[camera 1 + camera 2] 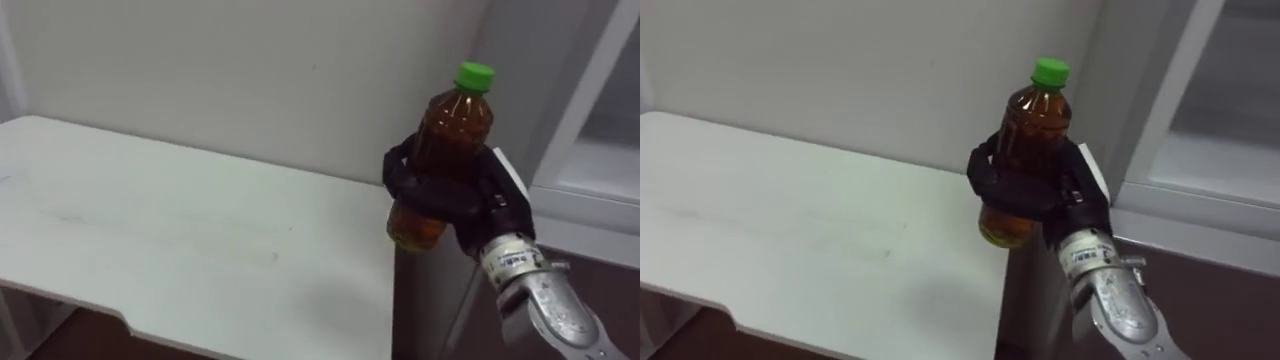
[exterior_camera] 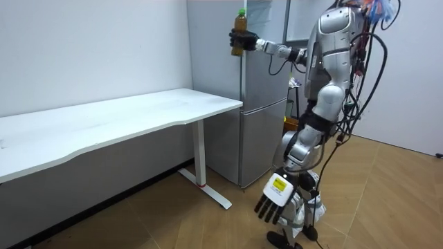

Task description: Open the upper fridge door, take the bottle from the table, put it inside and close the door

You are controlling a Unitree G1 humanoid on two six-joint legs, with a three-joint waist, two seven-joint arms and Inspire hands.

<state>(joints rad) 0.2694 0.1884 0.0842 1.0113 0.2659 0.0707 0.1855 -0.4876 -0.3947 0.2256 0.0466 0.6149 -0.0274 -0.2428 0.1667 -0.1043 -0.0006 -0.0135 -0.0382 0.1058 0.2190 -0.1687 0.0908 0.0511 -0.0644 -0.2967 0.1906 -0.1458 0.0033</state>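
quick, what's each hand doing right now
Right hand: shut on the bottle, held up near the fridge.
Left hand: open, hanging low at the robot's side, holding nothing.

A long white table [image 1: 150, 230] stands along a pale wall [image 1: 250, 70]. Brown wooden floor [image 2: 138, 221] lies under it.

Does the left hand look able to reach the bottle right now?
Probably not: the left hand hangs open near the floor, while the right hand holds the bottle high by the fridge.
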